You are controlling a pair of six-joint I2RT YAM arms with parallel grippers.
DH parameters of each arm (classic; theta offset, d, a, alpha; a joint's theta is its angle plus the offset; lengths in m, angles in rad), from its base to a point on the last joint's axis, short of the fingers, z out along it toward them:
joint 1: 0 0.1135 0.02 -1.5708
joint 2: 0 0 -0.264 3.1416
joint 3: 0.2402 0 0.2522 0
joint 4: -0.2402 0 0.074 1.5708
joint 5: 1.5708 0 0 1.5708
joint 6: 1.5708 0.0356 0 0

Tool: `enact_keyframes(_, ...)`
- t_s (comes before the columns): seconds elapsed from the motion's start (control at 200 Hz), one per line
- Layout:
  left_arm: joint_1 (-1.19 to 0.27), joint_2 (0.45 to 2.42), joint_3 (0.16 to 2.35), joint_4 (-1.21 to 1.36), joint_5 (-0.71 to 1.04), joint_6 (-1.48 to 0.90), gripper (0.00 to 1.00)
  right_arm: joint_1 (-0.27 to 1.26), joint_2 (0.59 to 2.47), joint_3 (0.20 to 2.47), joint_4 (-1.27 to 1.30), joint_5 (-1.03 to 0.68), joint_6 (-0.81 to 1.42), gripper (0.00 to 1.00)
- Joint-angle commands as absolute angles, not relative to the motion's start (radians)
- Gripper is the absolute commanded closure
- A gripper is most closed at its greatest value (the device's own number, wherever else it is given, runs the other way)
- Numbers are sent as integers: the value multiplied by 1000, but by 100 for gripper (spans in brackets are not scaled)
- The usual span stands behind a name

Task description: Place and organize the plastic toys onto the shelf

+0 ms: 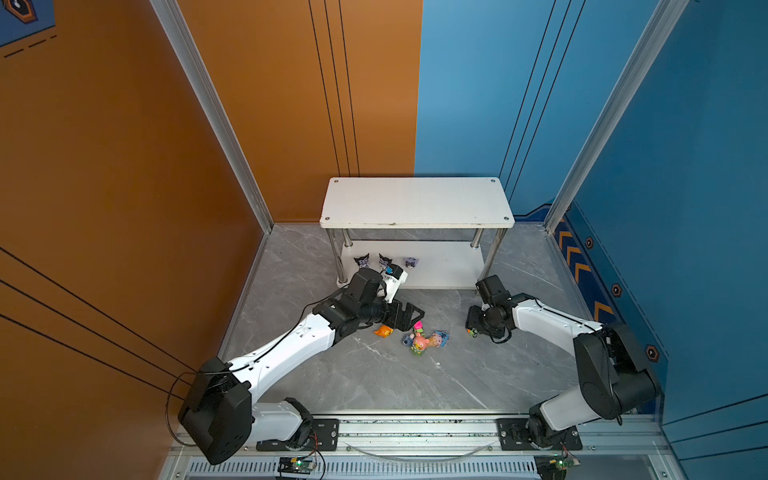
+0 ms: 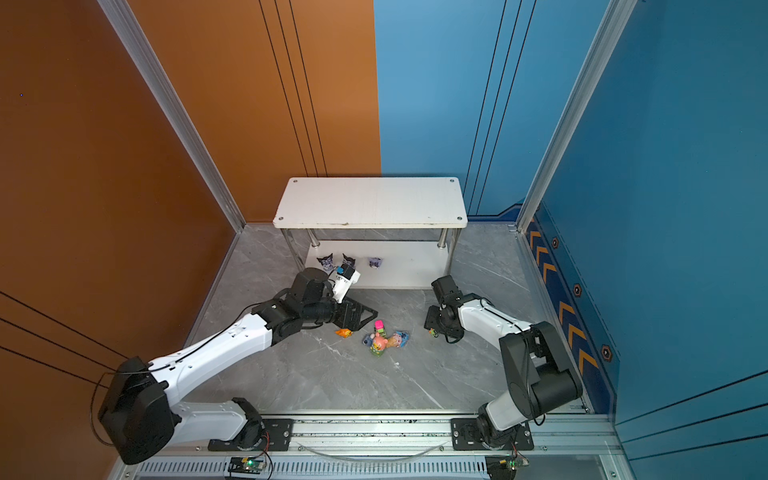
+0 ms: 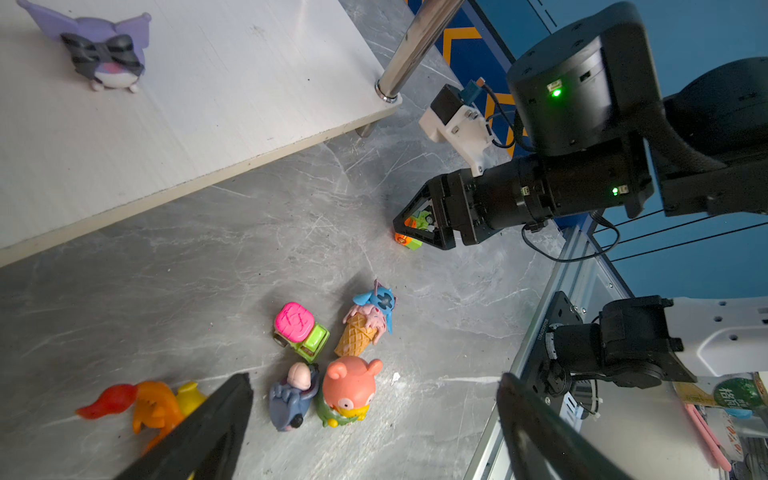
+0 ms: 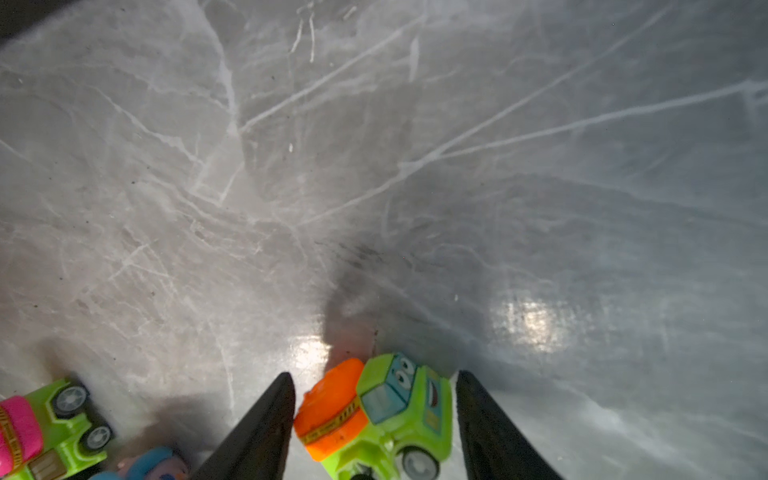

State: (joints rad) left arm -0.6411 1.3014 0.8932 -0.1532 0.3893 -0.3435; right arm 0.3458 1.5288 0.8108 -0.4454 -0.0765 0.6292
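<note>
The shelf (image 1: 415, 201) (image 2: 370, 201) stands at the back; three black-purple eared heads (image 1: 385, 262) (image 3: 106, 58) sit on its lower board. On the floor lie an orange spiky creature (image 1: 383, 331) (image 3: 153, 405), a pink-topped green truck (image 3: 301, 328), a blue one on a cone (image 3: 368, 320), a pink bear (image 3: 351, 390) and a grey-blue donkey (image 3: 293, 399). My left gripper (image 1: 417, 314) (image 3: 376, 380) hangs open well above the floor. My right gripper (image 1: 473, 328) (image 4: 374, 376) is down at the floor, open, straddling an orange-topped green truck (image 4: 386, 411). One finger touches its orange top.
A chrome shelf post (image 3: 415, 41) stands close behind the right arm. The aluminium base rail (image 1: 415, 428) runs along the front. Orange and blue walls close in the sides and back of the grey marble floor (image 1: 374, 386).
</note>
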Motion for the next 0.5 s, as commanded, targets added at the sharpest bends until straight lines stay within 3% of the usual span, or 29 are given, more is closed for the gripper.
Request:
enact_keyframes(0.0,-628,1290,877,-149,404,-327,7,347,1543,829,-433,-84,638,40)
enact_keyframes(0.27,-620,1296,876,-144,413,-327,7,346,1534,842,-423,-99,615,56)
enact_keyframes(0.496,-619,1293,871,-141,415,-329,7,346,1502,841,-384,-153,597,63)
